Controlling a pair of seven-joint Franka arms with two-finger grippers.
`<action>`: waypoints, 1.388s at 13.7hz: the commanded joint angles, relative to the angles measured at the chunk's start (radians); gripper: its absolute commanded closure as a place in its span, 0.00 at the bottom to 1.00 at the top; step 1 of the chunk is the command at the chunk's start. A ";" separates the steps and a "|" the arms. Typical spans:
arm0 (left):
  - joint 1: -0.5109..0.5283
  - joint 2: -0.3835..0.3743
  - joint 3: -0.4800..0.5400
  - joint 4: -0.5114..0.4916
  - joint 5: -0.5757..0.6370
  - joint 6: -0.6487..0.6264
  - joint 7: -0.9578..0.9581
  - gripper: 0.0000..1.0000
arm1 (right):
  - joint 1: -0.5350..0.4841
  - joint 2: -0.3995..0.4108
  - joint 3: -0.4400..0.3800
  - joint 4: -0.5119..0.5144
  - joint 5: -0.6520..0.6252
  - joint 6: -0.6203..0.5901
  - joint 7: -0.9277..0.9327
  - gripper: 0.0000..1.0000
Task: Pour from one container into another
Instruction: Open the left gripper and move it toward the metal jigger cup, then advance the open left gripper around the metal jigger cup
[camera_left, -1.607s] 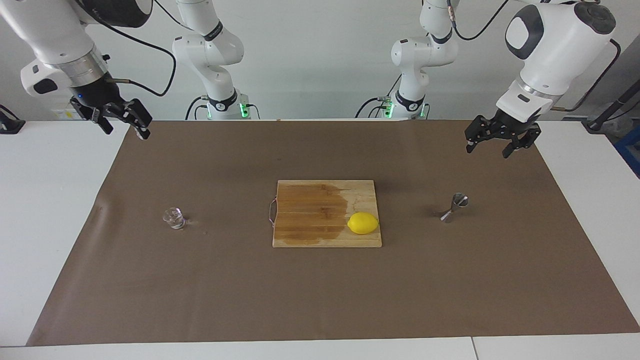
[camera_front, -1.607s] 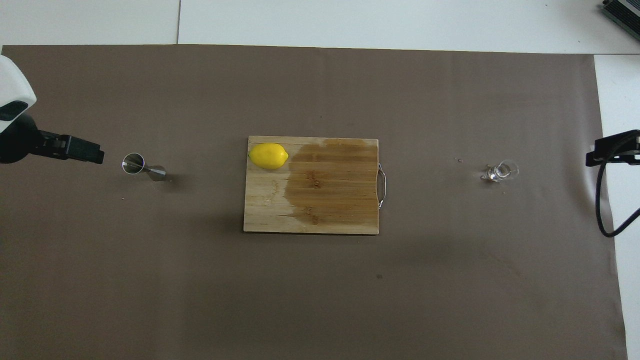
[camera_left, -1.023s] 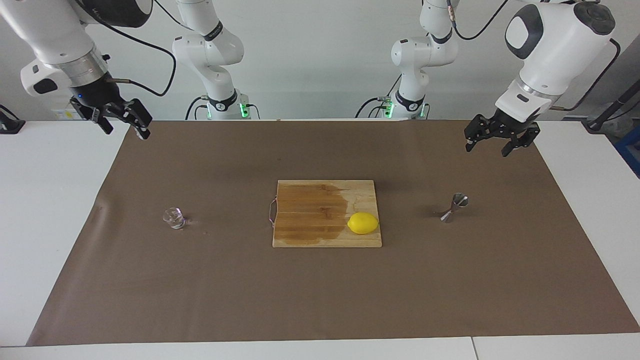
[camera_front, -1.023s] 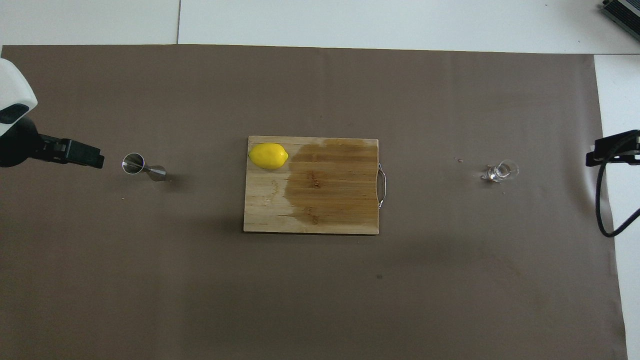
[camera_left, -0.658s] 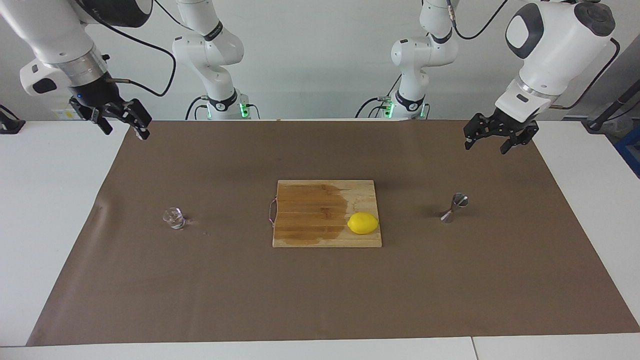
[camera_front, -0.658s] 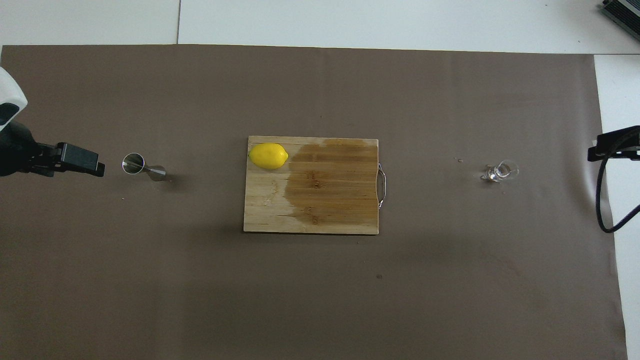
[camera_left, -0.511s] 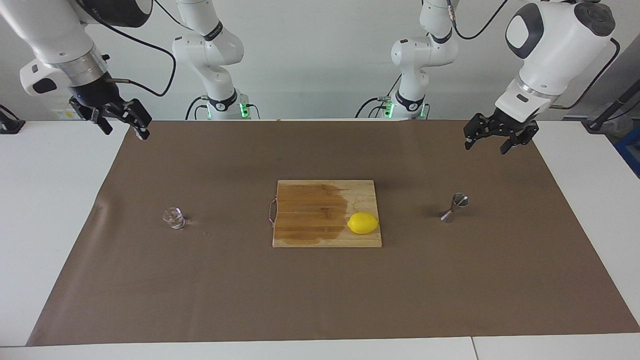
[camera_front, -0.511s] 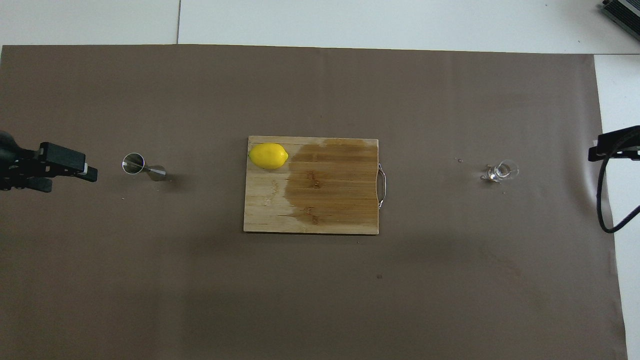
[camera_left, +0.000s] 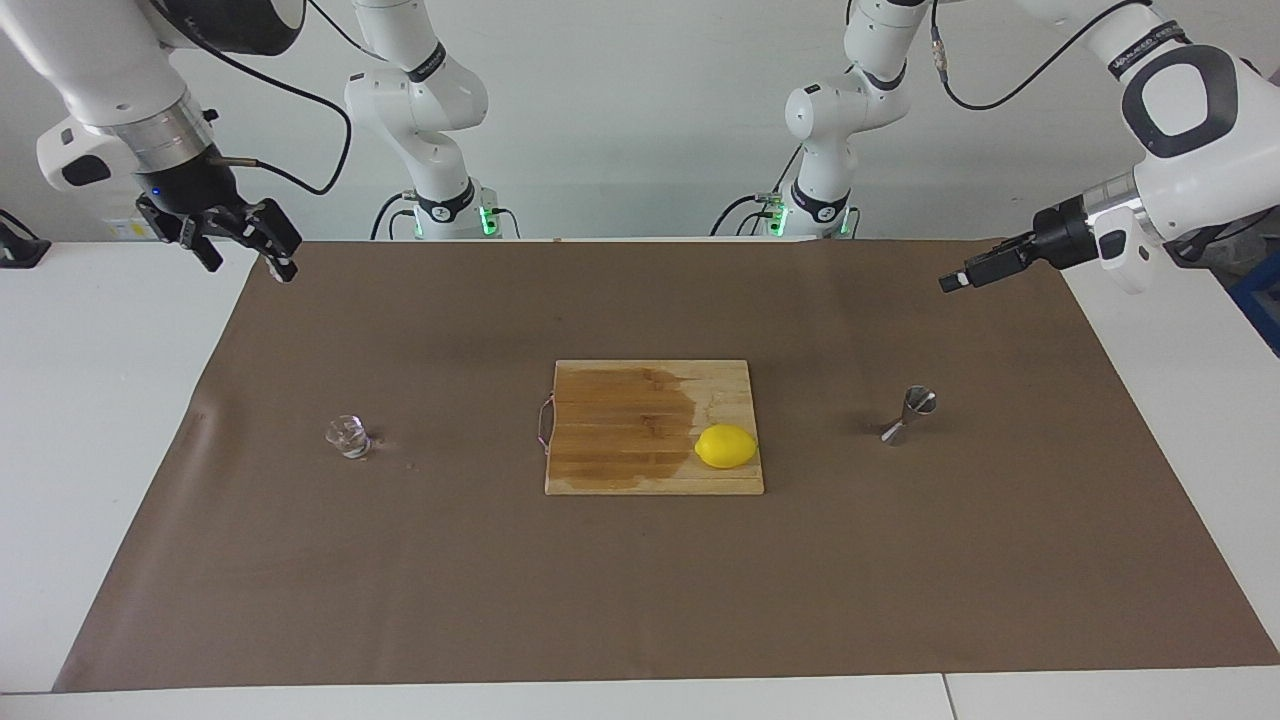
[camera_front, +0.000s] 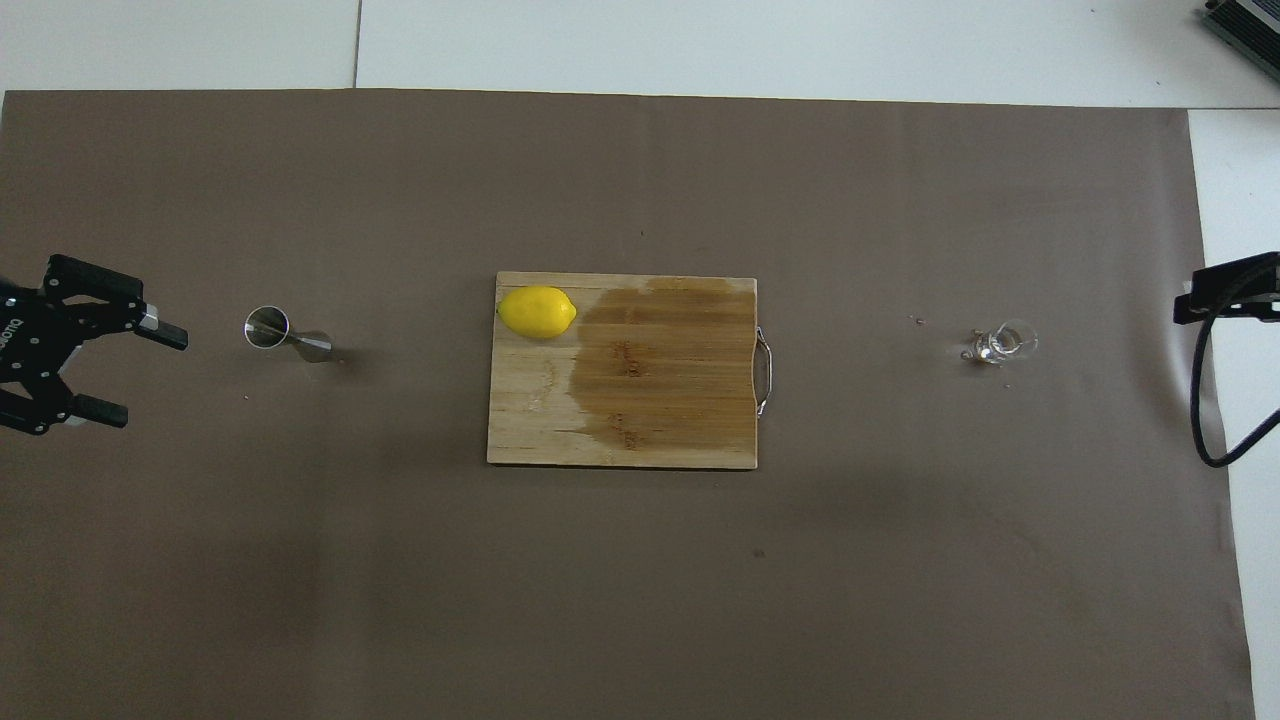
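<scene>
A brown mat (camera_left: 640, 560) covers the white worktop (camera_left: 90, 420), and at its centre lies a wooden cutting board (camera_left: 630, 420) with a dark wet patch across much of it. A yellow lemon (camera_left: 726, 446) sits on the board's corner at about 4 o'clock in the facing view, on the dry part of the wood. The tiny clear glass cup (camera_left: 348, 436) stands upright on the mat toward the right arm's end, at 9 o'clock from the board in the facing view and well apart from it. The steel jigger (camera_left: 908, 414) stands on the mat toward the left arm's end, at 3 o'clock from the board in that view, its open top cone showing as a ring from overhead (camera_front: 268, 327). The left gripper (camera_front: 150, 372) hangs in the air over the mat's edge near the jigger, turned sideways with its fingers spread wide and nothing between them. The right gripper (camera_left: 245, 245) is raised over the mat's edge at its own end, near the middle of that edge, also open wide and empty, well clear of the cup.
</scene>
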 joint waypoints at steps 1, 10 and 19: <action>0.032 0.055 -0.014 0.048 -0.122 -0.036 -0.210 0.00 | -0.004 -0.023 0.005 -0.027 0.016 0.003 -0.005 0.00; 0.075 0.204 -0.009 0.018 -0.386 -0.036 -0.349 0.00 | -0.006 -0.024 0.005 -0.027 0.016 0.003 -0.005 0.00; 0.142 0.265 -0.007 -0.096 -0.624 -0.005 -0.463 0.00 | -0.006 -0.023 0.005 -0.027 0.017 0.003 -0.005 0.00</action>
